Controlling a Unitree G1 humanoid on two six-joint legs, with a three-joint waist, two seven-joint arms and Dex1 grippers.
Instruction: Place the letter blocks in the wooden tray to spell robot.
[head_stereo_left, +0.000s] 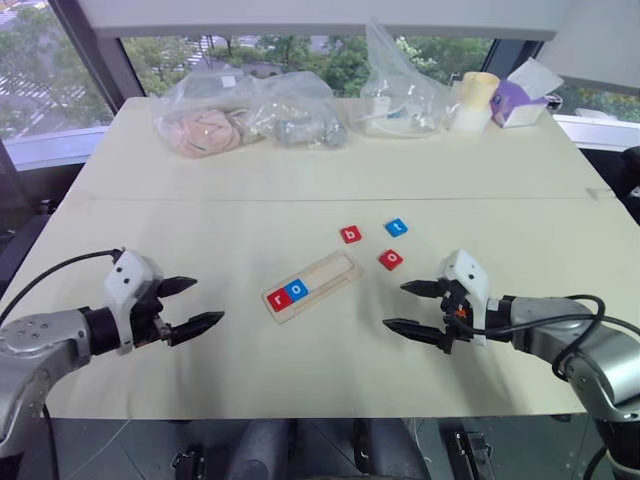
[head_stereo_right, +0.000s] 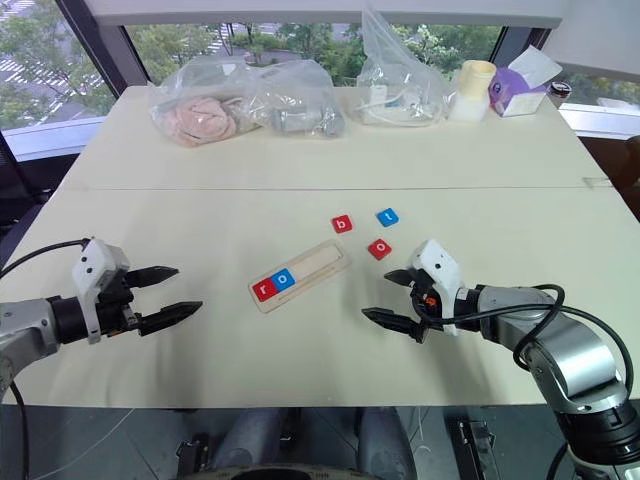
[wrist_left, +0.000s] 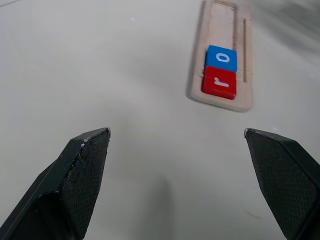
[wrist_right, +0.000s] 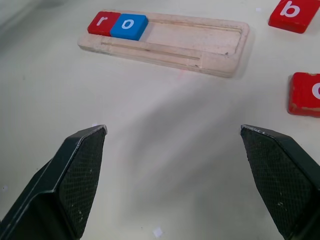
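The wooden tray is lying at an angle near the middle of the worktop; its slot is holding two tiles at the end nearer the left arm, a red r touching a blue o; the remaining three places are standing bare. Three letter blocks are waiting on the worktop just beyond the tray's far end: a red b, a blue t and a red o. That red o's edge is possibly looking chipped in the right wrist view. The left claw is hovering wide open, holding nothing; the right claw likewise.
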